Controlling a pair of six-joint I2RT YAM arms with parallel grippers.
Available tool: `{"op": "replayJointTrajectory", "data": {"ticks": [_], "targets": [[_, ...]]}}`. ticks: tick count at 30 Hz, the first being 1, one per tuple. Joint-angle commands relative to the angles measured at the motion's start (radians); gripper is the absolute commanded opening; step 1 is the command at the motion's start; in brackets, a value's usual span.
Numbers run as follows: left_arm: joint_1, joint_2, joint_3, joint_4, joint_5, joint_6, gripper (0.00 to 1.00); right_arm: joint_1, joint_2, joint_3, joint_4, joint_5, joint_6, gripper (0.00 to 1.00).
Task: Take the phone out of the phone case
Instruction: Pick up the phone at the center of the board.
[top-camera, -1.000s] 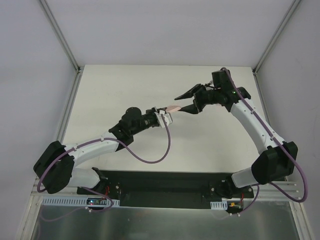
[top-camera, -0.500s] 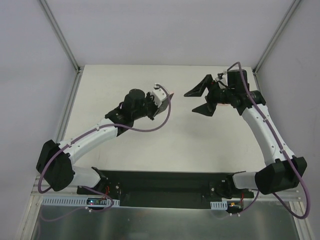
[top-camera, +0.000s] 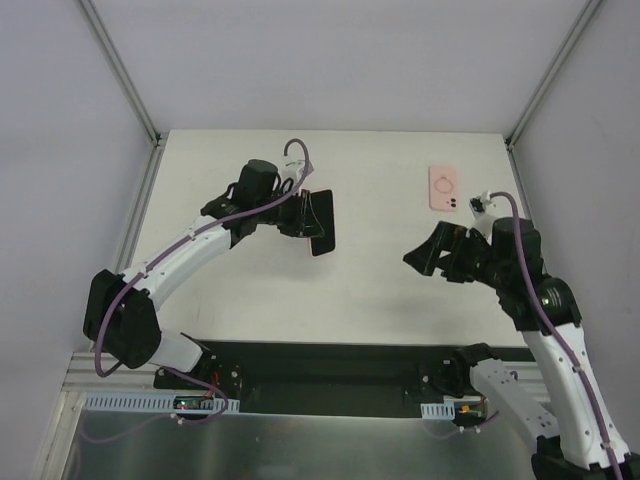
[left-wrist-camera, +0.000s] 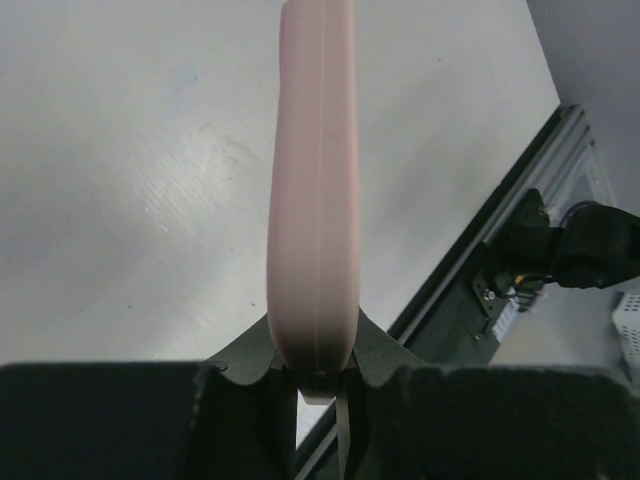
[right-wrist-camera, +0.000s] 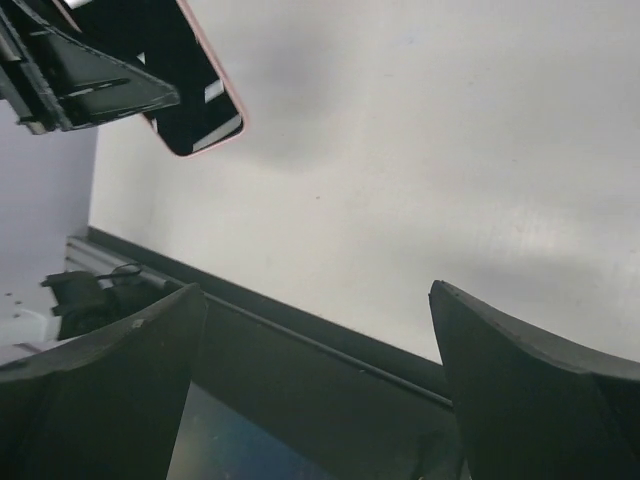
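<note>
My left gripper (top-camera: 304, 212) is shut on the lower end of the phone (top-camera: 321, 222), a slab with a dark screen and a pink rim, and holds it above the table left of centre. In the left wrist view the phone's pink edge (left-wrist-camera: 312, 190) runs straight up from between the jaws of the left gripper (left-wrist-camera: 312, 378). The right wrist view shows the phone's dark screen (right-wrist-camera: 190, 100) at upper left. The pink phone case (top-camera: 444, 188) lies flat on the table at the back right, with a ring mark and camera holes. My right gripper (top-camera: 428, 256) is open and empty, near the front right, apart from both; in its own view (right-wrist-camera: 315, 290) nothing is between the fingers.
The white table (top-camera: 390, 290) is bounded by metal frame posts at its back corners and a black base rail (top-camera: 320, 365) along the near edge. The left arm's purple cable (top-camera: 296, 150) loops above its wrist.
The two grippers have drawn apart. My left gripper turned the phone nearly in place. My right arm pulled back to the near right, empty, uncovering the pink case on the table.
</note>
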Motion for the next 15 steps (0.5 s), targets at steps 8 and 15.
{"op": "replayJointTrajectory", "data": {"ticks": [8, 15], "targets": [[0.013, -0.021, 0.008, 0.126, 0.299, -0.373, 0.00, 0.020, -0.078, -0.291, 0.430, -0.278, 0.145, 0.96], [0.088, -0.060, -0.165, 0.580, 0.494, -0.655, 0.00, 0.023, -0.040, -0.401, 0.774, -0.408, 0.357, 0.96]]}}
